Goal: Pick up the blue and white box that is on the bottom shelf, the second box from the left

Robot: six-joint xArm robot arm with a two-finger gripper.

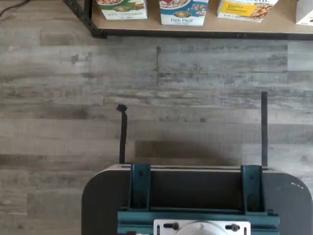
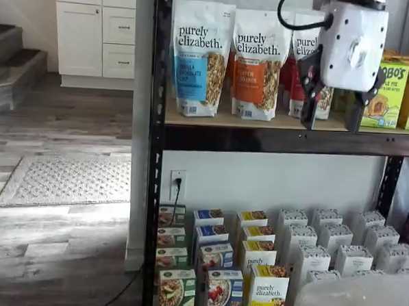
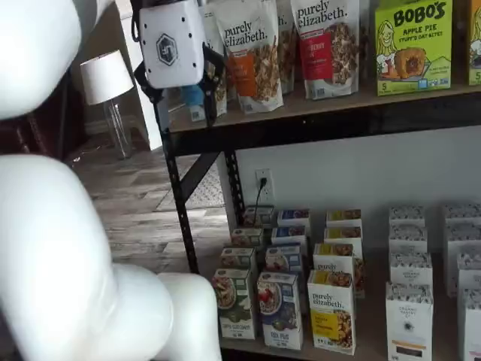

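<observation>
The blue and white box point(image 2: 223, 292) stands at the front of the bottom shelf point(image 3: 372, 329), between a green carton and a yellow one, and it shows in both shelf views point(image 3: 279, 310). The wrist view catches its lower part point(image 1: 183, 11) across a stretch of wood floor. My gripper point(image 2: 332, 105) hangs high up in front of the upper tier, far above the box. It is open, with a wide gap between its two black fingers and nothing in them. Its white body and fingers also show in a shelf view point(image 3: 184, 111).
A green carton point(image 3: 234, 301) and a yellow "purely elizabeth" carton point(image 3: 331, 312) flank the box, with rows of further cartons behind. White cartons point(image 2: 334, 238) fill the right side. Granola bags point(image 2: 199, 57) stand on the upper tier. The black post point(image 2: 155, 150) stands left. My white arm point(image 3: 60, 248) fills the foreground.
</observation>
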